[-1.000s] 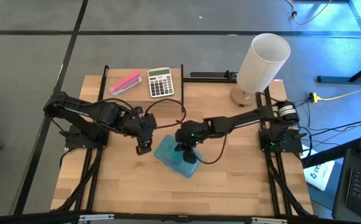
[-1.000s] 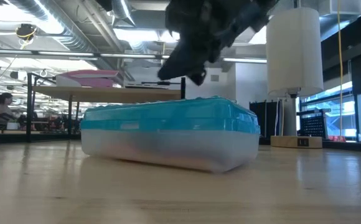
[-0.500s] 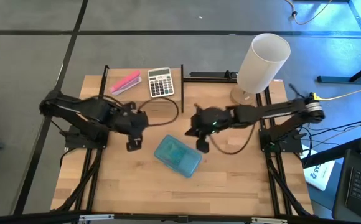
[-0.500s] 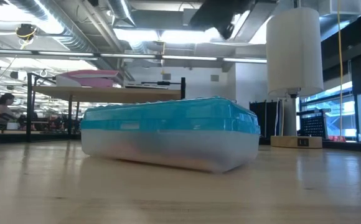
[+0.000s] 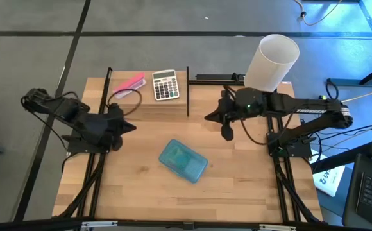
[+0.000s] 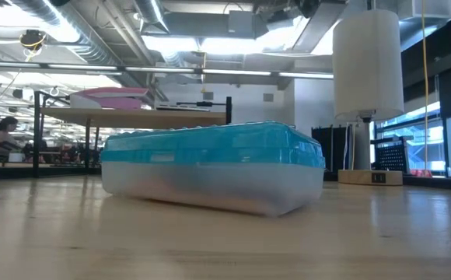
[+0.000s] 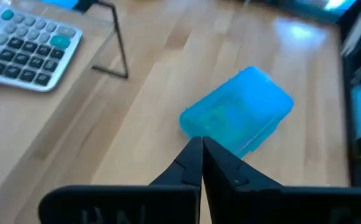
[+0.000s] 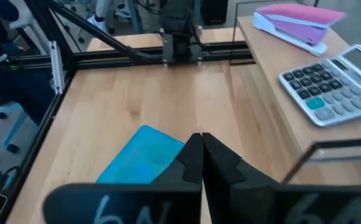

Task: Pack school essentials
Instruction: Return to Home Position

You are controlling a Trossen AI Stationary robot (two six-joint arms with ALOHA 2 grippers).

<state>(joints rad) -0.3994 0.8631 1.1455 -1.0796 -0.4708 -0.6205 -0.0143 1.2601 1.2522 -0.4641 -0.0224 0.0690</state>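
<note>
The blue supply box [image 5: 183, 161] lies with its lid closed on the bench [image 5: 244, 189], between the two pairs of jaws and well apart from both. The left arm's jaws are pressed together and empty, and so are the right arm's jaws. A calculator [image 5: 165, 85] and a pink stapler [image 5: 129, 84] sit beyond the left arm's jaws.

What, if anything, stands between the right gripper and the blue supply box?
Nothing visible. The right gripper, shut, hangs over the table's right rear; only bare wood lies between it and the closed blue supply box. The calculator and stapler sit on the rear shelf, aside.
</note>
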